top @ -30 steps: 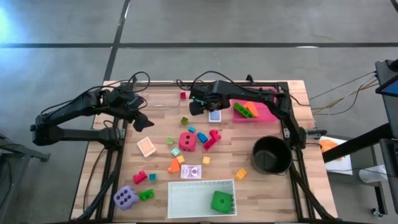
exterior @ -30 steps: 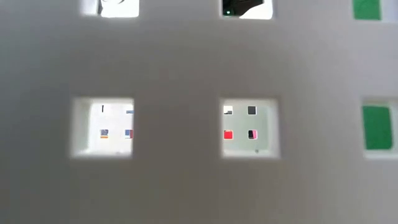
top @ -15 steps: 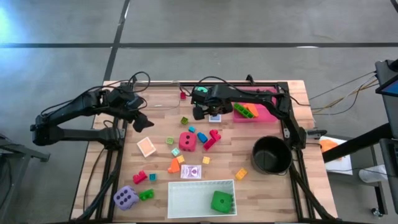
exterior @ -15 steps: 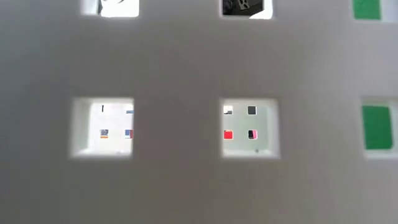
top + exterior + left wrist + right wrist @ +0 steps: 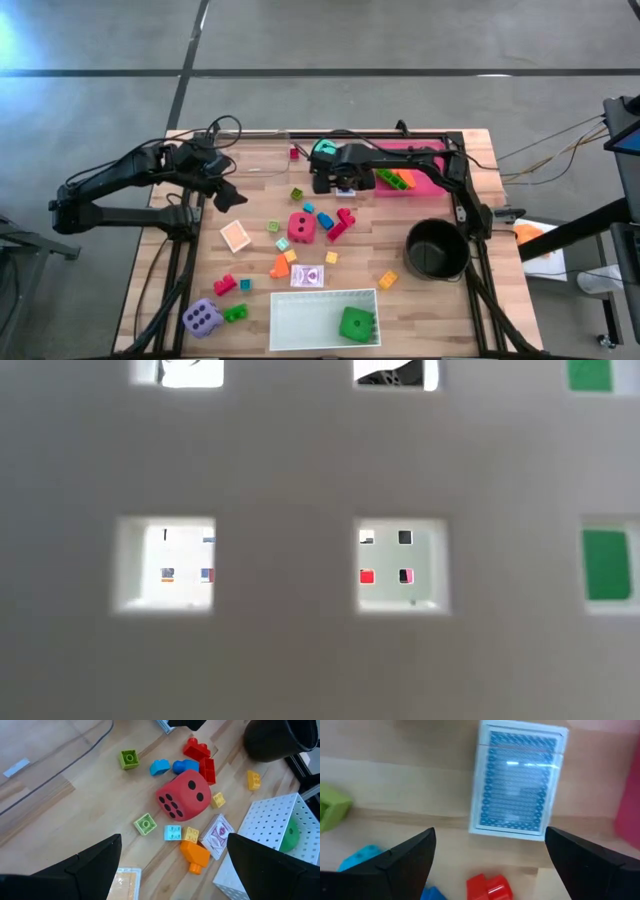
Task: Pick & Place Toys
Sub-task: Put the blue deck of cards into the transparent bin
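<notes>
Blue-backed playing card (image 5: 519, 785) flat on the worktop (image 5: 260, 180) near the far edge, just left of the pink tray (image 5: 425, 185), directly beneath the right end effector (image 5: 335, 185). Right arm stretched leftward from its base at the right side, forearm running along the far part of the worktop, wrist turned down over the card. Right end effector spread wide, fingers (image 5: 395, 865) straddling the card on either side, holding nothing; contact with the card not discernible. Green and orange blocks (image 5: 395, 177) inside the pink tray. Around the card: a light green block (image 5: 332, 809), a blue block (image 5: 362, 857) and a red block (image 5: 490, 887) lying near. Toward the middle of the worktop, red die (image 5: 183, 798) with small blocks scattered about it: green (image 5: 129, 759), blue (image 5: 160, 767), red (image 5: 196, 750), yellow (image 5: 253, 780), orange (image 5: 195, 855), and a second card (image 5: 217, 835) with a red back beside the white perforated tray (image 5: 270, 835). Green die (image 5: 356, 324) inside that white tray at the near edge; purple die (image 5: 202, 318) at the near left corner. Black round pot (image 5: 436, 250) at the right side. Left arm folded at the left side of the worktop, left end effector (image 5: 228, 195) raised above the wood, well apart from the toys, fingers (image 5: 85, 867) spread wide and empty. Low view blocked by a pale perforated wall (image 5: 300, 630) right against the lens, only slivers of colour visible through its square holes.
</notes>
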Motion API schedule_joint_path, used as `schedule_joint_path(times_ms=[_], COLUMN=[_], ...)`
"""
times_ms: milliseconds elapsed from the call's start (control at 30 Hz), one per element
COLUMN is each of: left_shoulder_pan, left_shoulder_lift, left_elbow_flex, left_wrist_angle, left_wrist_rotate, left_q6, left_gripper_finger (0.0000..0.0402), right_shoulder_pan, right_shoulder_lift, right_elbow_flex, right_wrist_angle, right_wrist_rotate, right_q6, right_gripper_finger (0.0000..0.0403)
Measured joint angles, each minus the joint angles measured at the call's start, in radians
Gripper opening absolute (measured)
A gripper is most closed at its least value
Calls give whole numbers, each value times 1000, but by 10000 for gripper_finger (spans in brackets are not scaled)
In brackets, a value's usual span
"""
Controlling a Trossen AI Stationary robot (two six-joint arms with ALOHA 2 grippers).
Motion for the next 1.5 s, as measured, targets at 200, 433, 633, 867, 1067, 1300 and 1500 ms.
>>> schedule_joint_path(times_ms=[200, 433, 633, 867, 1067, 1300, 1500], left_shoulder_pan=[0, 0, 0, 0, 0, 0, 0], left_shoulder_lift=[0, 0, 0, 0, 0, 0, 0], left_elbow_flex=[0, 0, 0, 0, 0, 0, 0], left_wrist_angle=[-9, -9, -10, -10, -15, -15, -15], left_wrist_rotate=[0, 0, 0, 0, 0, 0, 0], left_q6=[-2, -5, -5, -5, -5, -4, -3], left_gripper_finger=[363, 363, 363, 363, 363, 363, 363], right_shoulder_pan=[-5, -25, -30, -28, -21, -21, -20], right_shoulder_lift=[2, 5, 5, 11, 11, 11, 10], right_elbow_flex=[-44, -73, -77, -90, -80, -73, -73], right_wrist_angle=[5, 57, 89, 97, 89, 45, 51], right_wrist_rotate=[9, 8, 8, 27, 32, 52, 54], right_q6=[29, 31, 42, 59, 56, 49, 53], right_gripper_finger=[363, 363, 363, 362, 362, 362, 362])
